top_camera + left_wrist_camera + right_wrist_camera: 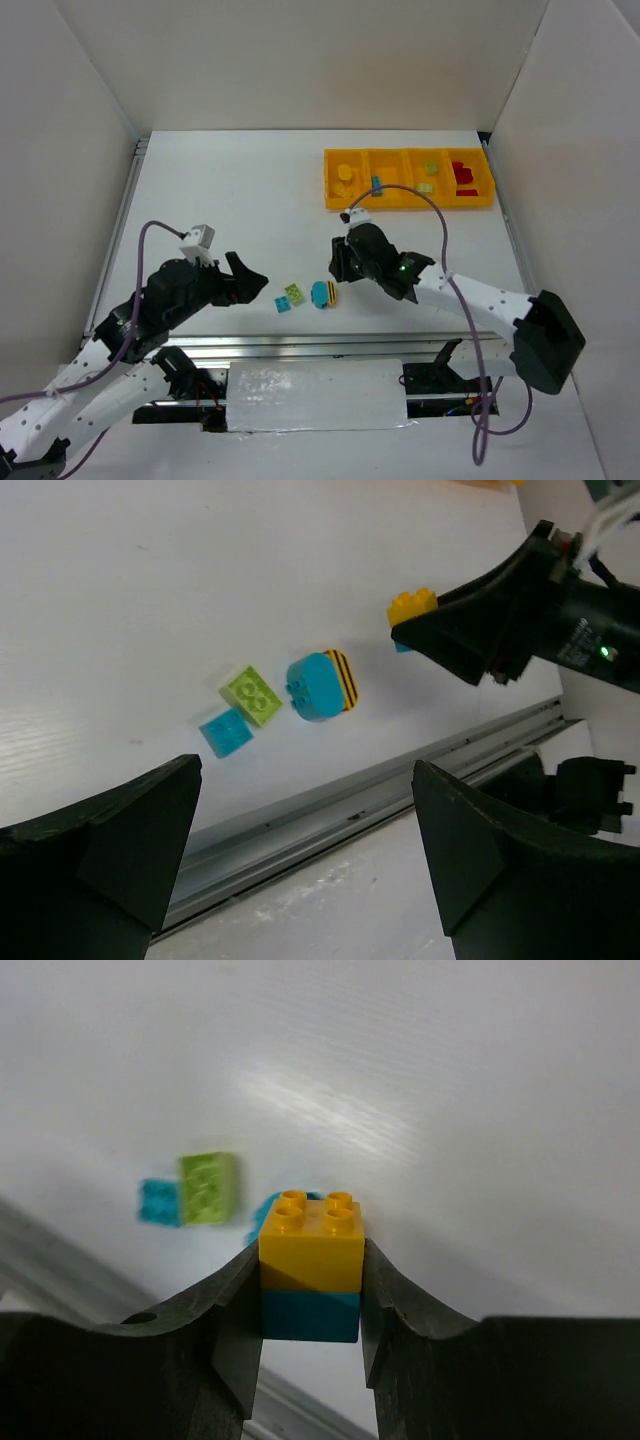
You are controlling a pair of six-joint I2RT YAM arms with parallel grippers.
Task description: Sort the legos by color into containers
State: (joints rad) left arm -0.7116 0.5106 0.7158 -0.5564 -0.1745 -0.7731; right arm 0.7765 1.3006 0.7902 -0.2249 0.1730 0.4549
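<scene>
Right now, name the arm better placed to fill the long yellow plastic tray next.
Right. The right gripper is shut on the yellow-over-teal stacked plastic brick, and the long yellow tray lies on that arm's side. The left gripper hangs open and empty, farther from it.

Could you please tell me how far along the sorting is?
Done: several bricks already lie in the yellow tray. In hand: the right pincer grips a yellow-on-blue stack. Remaining: the small blue brick, green brick and striped blue piece on the table; left pincer open.
</scene>
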